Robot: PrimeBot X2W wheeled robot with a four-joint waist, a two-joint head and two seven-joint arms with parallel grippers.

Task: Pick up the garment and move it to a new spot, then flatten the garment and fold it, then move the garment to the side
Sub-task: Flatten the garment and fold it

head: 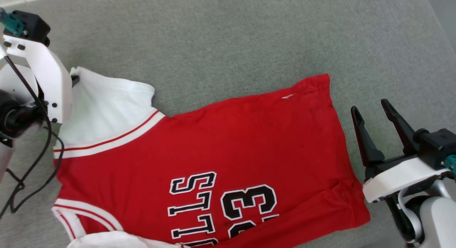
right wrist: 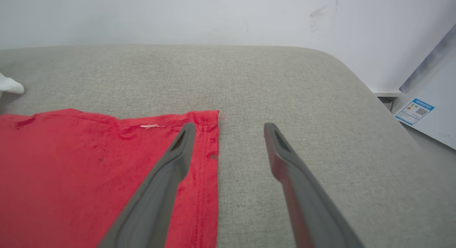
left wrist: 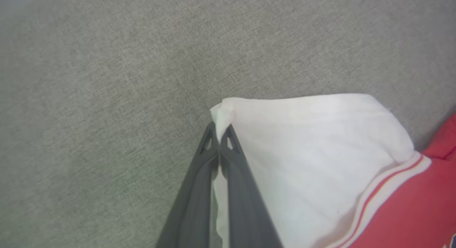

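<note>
- Grey woven surface (head: 228, 34) carries the work. One pale wall (right wrist: 178, 13) rises behind it. One white panel with one blue-and-white label (right wrist: 415, 111) stands off the surface, beyond the garment's hem end.
- Garments counted: one. The garment (head: 213, 151), red with white sleeves, lies spread on the surface with its print side up. Its near part runs past the bottom edge of the head view.
- Sleeves counted: two. One white sleeve (head: 107, 105) sits at the garment's far shoulder corner. The second sleeve (head: 117, 239) is at the near shoulder and is partly cut off by the frame edge.
- Trim: one red-and-white stripe band (head: 107, 143) runs along the seam between the far sleeve and the red body.
- Print: one number "23" (head: 249, 201) and black, white-edged letters lie on the garment's near half.
- One short white thread mark (head: 288, 96) sits on the red cloth near the hem's far corner.
- Left gripper (left wrist: 219, 134): two fingers, pressed together and pinching the outer corner of the far sleeve. The cloth bunches at the tips.
- Right gripper (head: 370, 106): two fingers, spread wide, holding nothing, just beside the garment's hem. In the right wrist view one finger lies over the hem edge and the other over bare surface. Contact with the cloth cannot be told.
- One black cable (head: 35, 176) hangs beside the garment's shoulder end.
</note>
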